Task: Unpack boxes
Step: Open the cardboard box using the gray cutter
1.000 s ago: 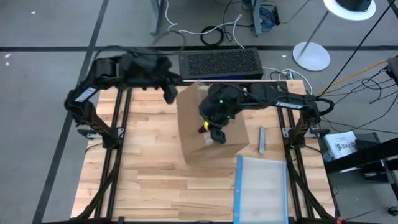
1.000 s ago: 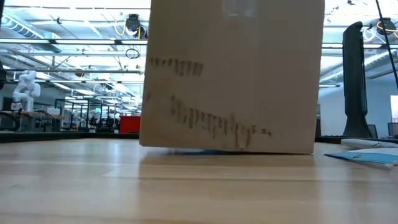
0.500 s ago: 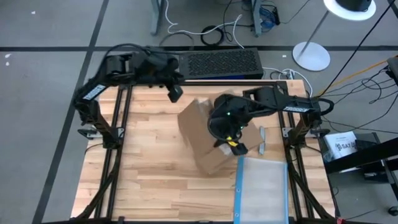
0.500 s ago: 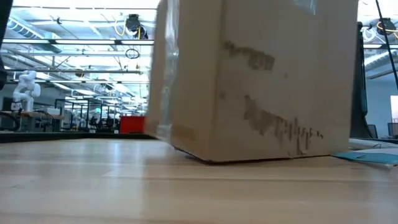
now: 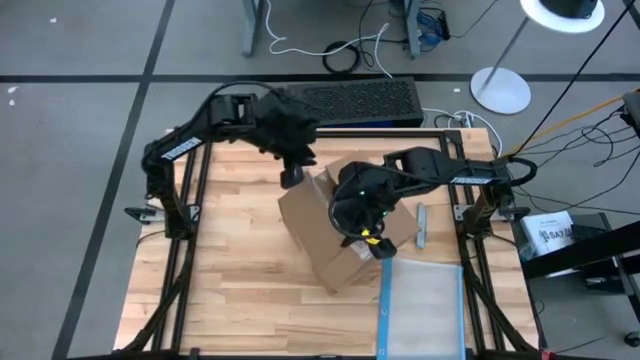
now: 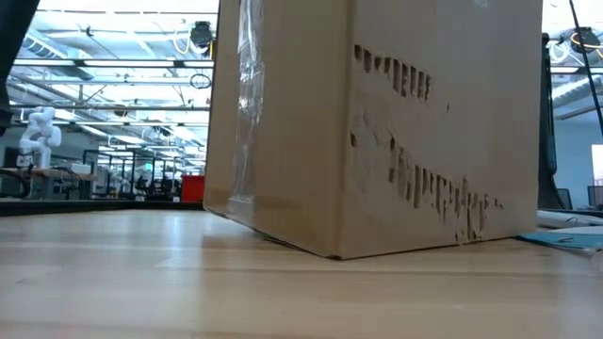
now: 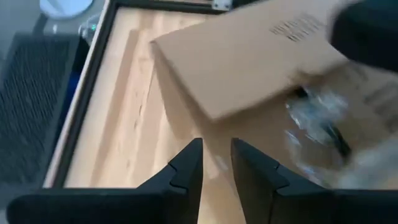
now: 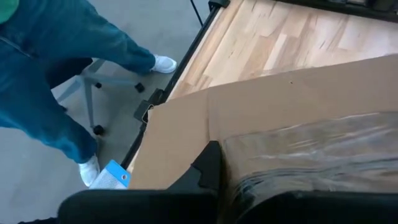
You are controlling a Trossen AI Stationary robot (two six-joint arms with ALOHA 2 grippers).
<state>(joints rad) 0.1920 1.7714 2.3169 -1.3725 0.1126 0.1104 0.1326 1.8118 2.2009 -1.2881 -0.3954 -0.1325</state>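
The carton bears unreadable dark print; right gripper jaws clenched, left gripper jaws slightly parted.

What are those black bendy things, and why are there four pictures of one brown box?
They are two robot arms with pincers. One camera looks down from above, one sits low on the wooden table, and one rides on each wrist. The big brown cardboard box stands on the table, beside a clear plastic pouch with a blue edge. The right gripper is shut and is at the taped flap on the box's top edge. The left gripper hovers by the box's far corner, holding nothing, fingers slightly apart.
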